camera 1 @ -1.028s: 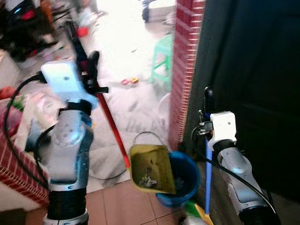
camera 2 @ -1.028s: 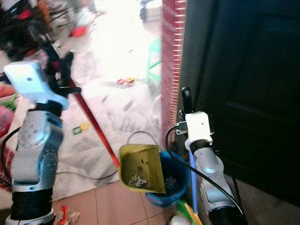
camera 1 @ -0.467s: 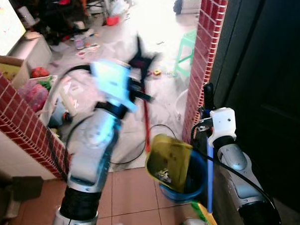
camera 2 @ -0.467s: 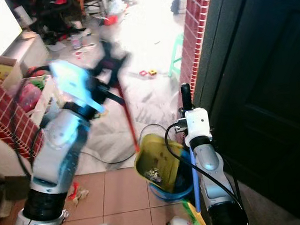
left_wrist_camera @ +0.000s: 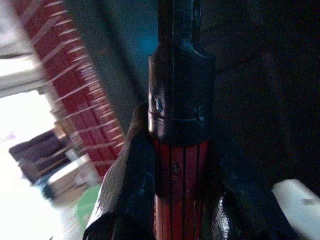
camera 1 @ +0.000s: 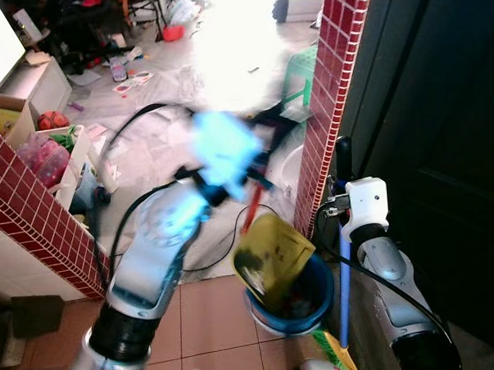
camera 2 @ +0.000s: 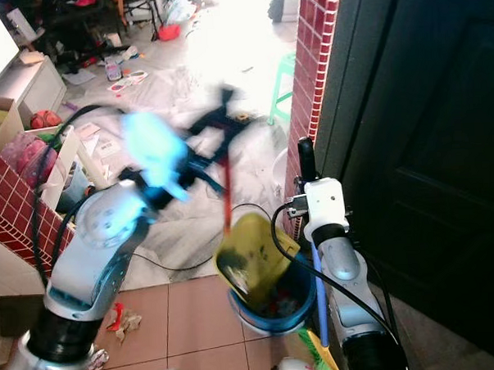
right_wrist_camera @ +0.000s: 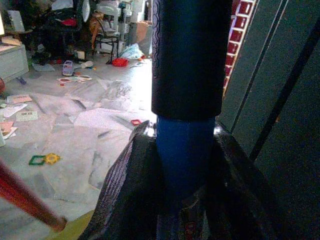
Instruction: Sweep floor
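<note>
While your left tool (left_wrist_camera: 172, 190) clamps the red dustpan handle (camera 1: 252, 208), the yellow dustpan (camera 1: 271, 256) hangs tilted directly over the blue bucket (camera 1: 305, 304); your right tool (right_wrist_camera: 182, 165) grips the blue broom handle (camera 1: 344, 291) upright.

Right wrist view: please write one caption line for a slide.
Right gripper clamps the blue broom handle, with a littered floor and a red brick pillar beyond.

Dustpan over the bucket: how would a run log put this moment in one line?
left end effector: holds dustpan handle | dustpan: tipped over bucket | right end effector: holds broom
</note>
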Robot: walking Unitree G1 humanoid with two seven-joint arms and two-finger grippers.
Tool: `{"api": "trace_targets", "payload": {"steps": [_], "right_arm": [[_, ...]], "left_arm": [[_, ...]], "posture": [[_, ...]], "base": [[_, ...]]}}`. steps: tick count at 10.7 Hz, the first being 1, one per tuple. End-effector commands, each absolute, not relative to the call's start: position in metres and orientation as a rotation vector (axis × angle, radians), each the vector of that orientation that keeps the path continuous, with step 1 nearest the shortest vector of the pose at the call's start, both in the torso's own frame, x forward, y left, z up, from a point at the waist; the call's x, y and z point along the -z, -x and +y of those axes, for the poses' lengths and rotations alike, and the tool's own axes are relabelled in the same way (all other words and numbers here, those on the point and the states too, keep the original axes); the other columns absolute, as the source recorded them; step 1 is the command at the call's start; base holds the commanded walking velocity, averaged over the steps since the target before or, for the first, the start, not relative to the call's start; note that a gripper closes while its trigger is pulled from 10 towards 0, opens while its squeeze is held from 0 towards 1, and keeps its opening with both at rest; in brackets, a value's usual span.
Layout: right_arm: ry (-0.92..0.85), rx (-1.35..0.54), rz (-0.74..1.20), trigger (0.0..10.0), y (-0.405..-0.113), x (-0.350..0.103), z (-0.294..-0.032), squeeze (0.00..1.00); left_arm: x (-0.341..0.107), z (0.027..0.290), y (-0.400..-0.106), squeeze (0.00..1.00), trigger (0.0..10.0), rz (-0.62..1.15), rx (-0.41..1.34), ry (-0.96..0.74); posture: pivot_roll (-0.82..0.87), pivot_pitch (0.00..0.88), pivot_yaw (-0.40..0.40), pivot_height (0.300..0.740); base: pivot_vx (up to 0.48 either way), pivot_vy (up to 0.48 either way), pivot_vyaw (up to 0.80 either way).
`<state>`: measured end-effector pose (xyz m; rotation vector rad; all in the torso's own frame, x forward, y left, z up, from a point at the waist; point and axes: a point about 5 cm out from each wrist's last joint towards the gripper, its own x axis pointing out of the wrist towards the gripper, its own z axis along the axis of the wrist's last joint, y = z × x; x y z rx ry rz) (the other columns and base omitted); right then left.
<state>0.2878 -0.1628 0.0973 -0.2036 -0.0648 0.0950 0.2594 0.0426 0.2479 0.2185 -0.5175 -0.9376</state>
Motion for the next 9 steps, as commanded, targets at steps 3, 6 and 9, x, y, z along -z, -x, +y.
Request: {"api": "trace_targets", "payload": {"steps": [3,6,9], "right_arm": [[0.223,-0.109,-0.088,10.0,-0.29,-0.101,-0.16,0.0],[0.222,-0.11,-0.086,10.0,-0.291,-0.099,-0.159,0.0],[0.22,-0.115,-0.088,10.0,-0.293,-0.099,-0.158,0.0]], "left_arm": [[-0.274,0.044,-0.262,0.0,10.0,-0.629,0.889,-0.293],[-0.284,0.035,-0.251,0.0,10.0,-0.686,0.941,-0.329],[-0.296,0.055,-0.269,0.0,10.0,-0.723,0.727,-0.264]], "posture": [[-0.13,0.0,0.061,0.74],[-0.13,0.0,0.062,0.74],[-0.13,0.0,0.059,0.74]], "base": [[0.0,0.0,0.0],[0.0,0.0,0.0],[0.0,0.0,0.0]]}}
